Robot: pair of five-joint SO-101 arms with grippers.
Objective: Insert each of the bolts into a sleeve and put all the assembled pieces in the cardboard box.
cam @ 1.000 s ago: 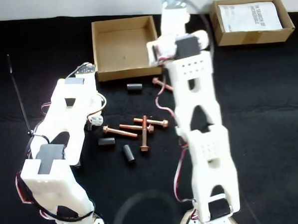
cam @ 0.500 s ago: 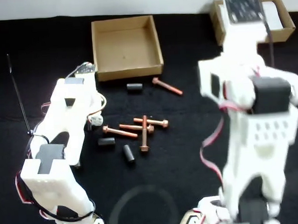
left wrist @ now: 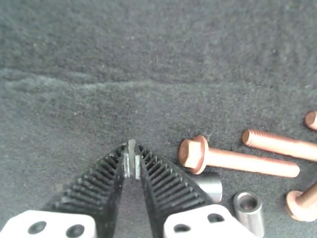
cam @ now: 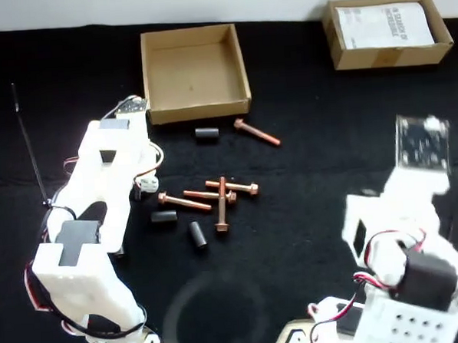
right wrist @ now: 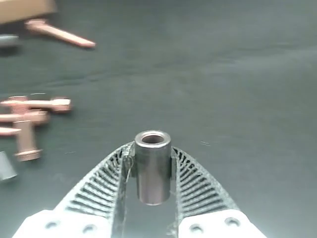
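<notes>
Withdrawn from the cardboard box (cam: 199,110) to lower right, the right gripper (right wrist: 152,150) clamps a sleeve (right wrist: 152,174) that could slip at speed; the left gripper (left wrist: 131,161) sits clenched on nothing.

A: How do the 2 arms stand?
B: Left arm (cam: 93,225) reaches low across the table, left gripper (left wrist: 131,161) with jaws pressed together. Right arm (cam: 406,254) sits folded near its base — right gripper (right wrist: 152,148) clamping a sleeve (right wrist: 153,173).
</notes>
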